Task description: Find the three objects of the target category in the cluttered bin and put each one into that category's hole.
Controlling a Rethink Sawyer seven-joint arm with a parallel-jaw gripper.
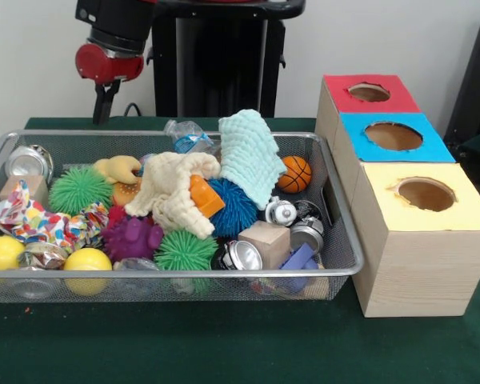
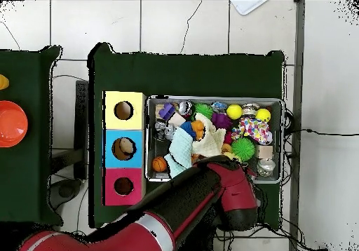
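Tool [image 1: 106, 102] behind cluttered bin [image 1: 176, 134]

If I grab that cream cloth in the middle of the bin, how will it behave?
The cream cloth looks floppy: it drapes in folds over the toys, so it would likely sag and trail. It seems light. It overlaps the orange block and touches the blue spiky ball, so lifting may drag or uncover them.

Bin [image 1: 0, 148]: left and centre of front view, on table [image 1: 224, 352].
Boxes [image 1: 416, 240]: right, beside bin.
Gripper [image 1: 105, 102]: upper left, behind bin.
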